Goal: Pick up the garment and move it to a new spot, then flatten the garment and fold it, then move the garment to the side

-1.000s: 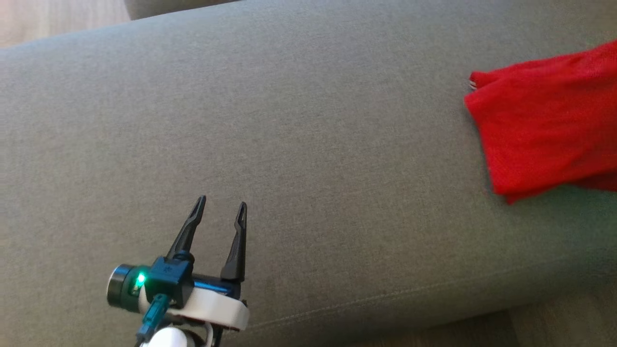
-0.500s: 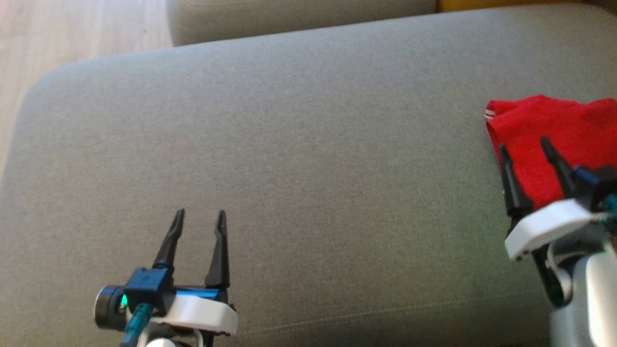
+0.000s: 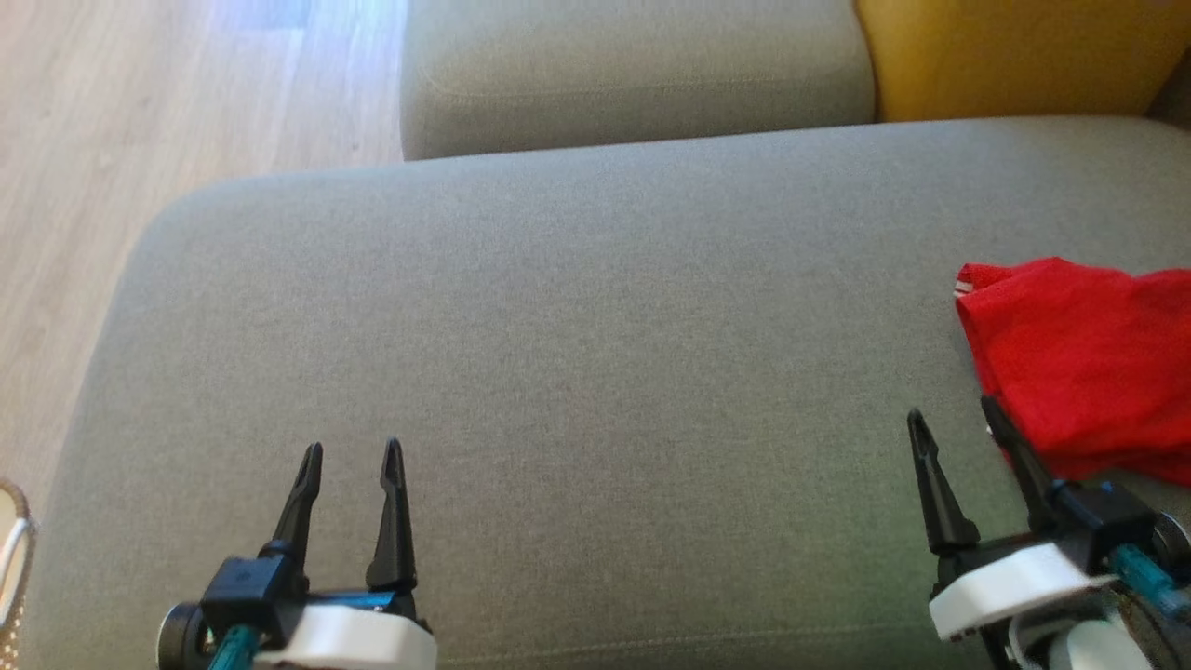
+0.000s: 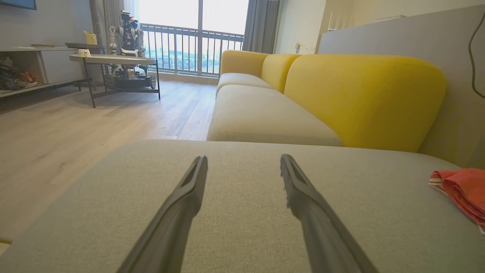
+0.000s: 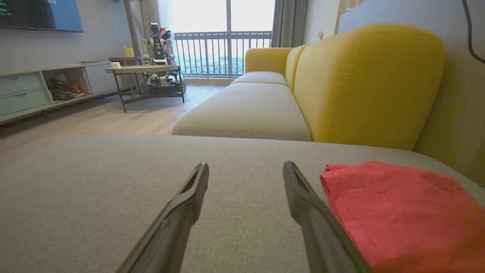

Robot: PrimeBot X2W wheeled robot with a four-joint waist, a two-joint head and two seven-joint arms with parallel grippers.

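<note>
Red garment (image 3: 1084, 368) lay as a compact, folded-looking bundle at the right edge of the grey cushion (image 3: 577, 307), nothing gripping it. Right gripper (image 3: 952, 409) was just beside it, jaws wide & empty; left gripper (image 3: 354, 445) well apart, also wide & empty. Judging by that, fold & move-aside prob done, little left

Red garment (image 3: 1084, 363) with a white-striped edge; plain grey woven sofa seat cushion (image 3: 558, 372); mustard-yellow backrest (image 3: 1014, 56); pale beige wood-grain floor (image 3: 140, 112)
</note>
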